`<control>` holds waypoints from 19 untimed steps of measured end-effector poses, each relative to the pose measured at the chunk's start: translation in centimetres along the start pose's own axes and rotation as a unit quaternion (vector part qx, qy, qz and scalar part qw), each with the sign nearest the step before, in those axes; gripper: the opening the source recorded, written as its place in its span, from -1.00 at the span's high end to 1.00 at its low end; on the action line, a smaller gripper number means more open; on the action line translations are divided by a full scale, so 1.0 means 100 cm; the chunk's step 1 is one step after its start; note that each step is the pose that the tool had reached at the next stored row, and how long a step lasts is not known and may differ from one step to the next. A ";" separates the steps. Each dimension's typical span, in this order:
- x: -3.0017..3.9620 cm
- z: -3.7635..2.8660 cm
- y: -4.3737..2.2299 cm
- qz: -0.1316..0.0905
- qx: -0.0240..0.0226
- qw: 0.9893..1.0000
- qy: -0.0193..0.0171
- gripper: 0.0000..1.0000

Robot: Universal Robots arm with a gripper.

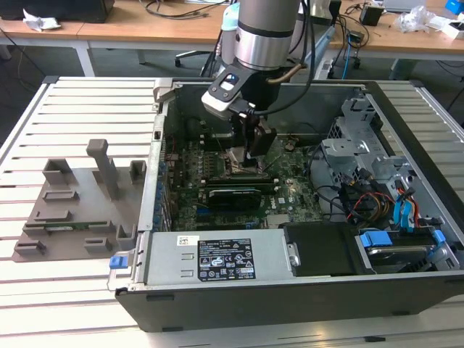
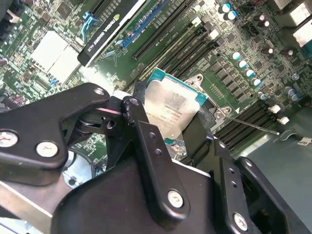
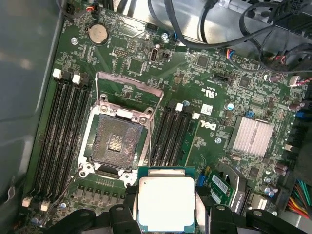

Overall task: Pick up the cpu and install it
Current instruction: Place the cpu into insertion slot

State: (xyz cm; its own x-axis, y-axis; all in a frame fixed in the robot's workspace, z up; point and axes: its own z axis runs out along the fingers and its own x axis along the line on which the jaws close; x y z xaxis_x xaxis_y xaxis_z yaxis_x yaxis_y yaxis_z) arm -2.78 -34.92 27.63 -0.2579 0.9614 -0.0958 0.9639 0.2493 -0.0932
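One hand (image 1: 252,152), closed on the cpu (image 3: 165,202) by two opposite edges, holds it over the motherboard (image 3: 214,112) near the empty socket (image 3: 116,141), mid-frame in the exterior view. Treat it as light, stiff and fragile; you grip its rim only.

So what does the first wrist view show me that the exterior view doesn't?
First wrist view: the cpu gripped in the hand, not yet in the open, empty socket next to it. Exterior view: the arm reaching down into the computer case, and the grey tray with upright posts beside the case on the slatted table. Shared: the green motherboard.
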 end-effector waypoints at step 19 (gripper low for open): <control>0.0001 0.0011 0.0001 0.080 0.010 0.997 -0.002 -0.09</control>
State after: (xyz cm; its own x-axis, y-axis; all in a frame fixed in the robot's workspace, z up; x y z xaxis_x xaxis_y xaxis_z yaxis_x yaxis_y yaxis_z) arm -2.78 -34.92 27.52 -0.1021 0.9882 -0.1141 0.9911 0.0913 -0.0965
